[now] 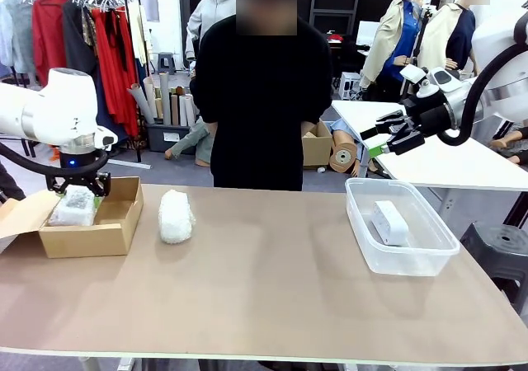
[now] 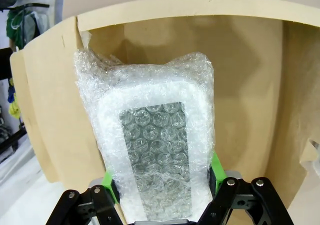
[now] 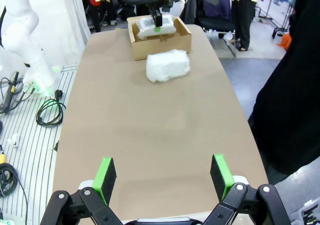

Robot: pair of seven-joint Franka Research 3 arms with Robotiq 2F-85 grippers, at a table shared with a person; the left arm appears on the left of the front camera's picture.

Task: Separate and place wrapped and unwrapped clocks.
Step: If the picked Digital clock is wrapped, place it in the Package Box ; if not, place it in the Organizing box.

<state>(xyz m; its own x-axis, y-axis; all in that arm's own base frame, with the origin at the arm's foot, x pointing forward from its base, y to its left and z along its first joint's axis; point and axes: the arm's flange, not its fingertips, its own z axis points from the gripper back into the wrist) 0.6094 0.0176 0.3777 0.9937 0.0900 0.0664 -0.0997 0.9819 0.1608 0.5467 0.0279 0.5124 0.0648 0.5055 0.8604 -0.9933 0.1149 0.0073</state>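
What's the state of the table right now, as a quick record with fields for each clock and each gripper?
Left gripper: shut on clear-wrapped clock, inside cardboard box
White bubble-wrap bundle: lying on table, beside box, untouched
Bare clock: in clear bin, robot's right
Right gripper: open, raised, holding nothing
Person: standing at far side

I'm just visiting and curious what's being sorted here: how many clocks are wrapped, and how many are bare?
Wrapped clocks: 2 (held bundle, loose bundle)
Bare clocks: 1 (white clock, in the bin)
Total: 3
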